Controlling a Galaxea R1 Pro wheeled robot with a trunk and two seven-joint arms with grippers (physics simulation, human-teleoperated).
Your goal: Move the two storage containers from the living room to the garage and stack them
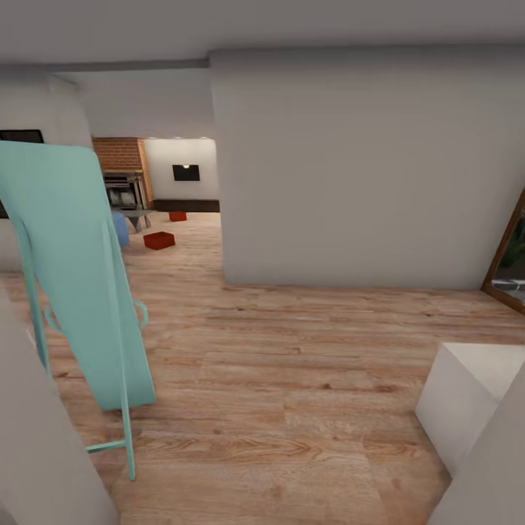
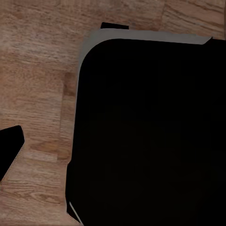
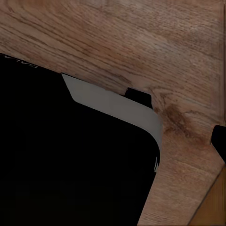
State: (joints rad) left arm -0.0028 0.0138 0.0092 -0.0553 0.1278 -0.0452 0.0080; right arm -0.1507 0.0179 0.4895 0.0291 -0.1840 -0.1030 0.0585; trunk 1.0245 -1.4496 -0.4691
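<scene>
Whether the fingers of either gripper are spread or pressed together cannot be told: the left wrist view is taken up by a black, grey-edged body (image 2: pixel 150 132) over wood planks, and the right wrist view by a similar black body (image 3: pixel 70 160) over the same planks. In the head view, a large white wall (image 1: pixel 357 168) is taken as landmark. Left of it, through an opening, two storage containers are seen on the light wood floor (image 1: pixel 292 379) of the living room: the nearer container (image 1: pixel 159 240) and the farther container (image 1: pixel 178 216), apart from each other, below a brick fireplace (image 1: pixel 120 171). A tall teal panel on thin legs is seen left of the wall, close to the camera.
</scene>
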